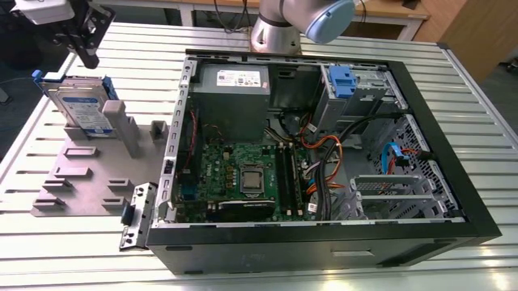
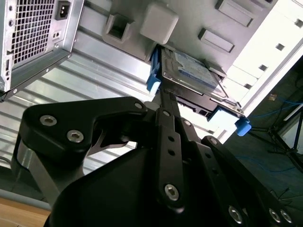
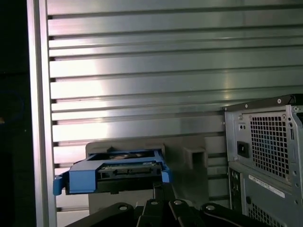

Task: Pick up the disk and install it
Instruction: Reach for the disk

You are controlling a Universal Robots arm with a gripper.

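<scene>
Exterior view, disk: the disk [image 1: 81, 112], a flat silver metal hard drive with a white-and-blue label and blue plastic rails, stands on edge in the grey plastic fixture plate [image 1: 85, 176]. The plate lies to the exterior view's left of the open black computer case [image 1: 477, 212].
Exterior view, tool: the black gripper [image 1: 87, 56] hangs just above the disk; it is pressed together.
Second wrist view: the disk [image 2: 189, 71] is close ahead of the gripper.
First wrist view: the disk [image 3: 116, 170] is seen end-on, with the ribbed aluminium table [image 3: 142, 71] behind it.

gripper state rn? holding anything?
Gripper: shut, holding nothing; it hangs just above the disk, which stands upright in the grey fixture.
</scene>
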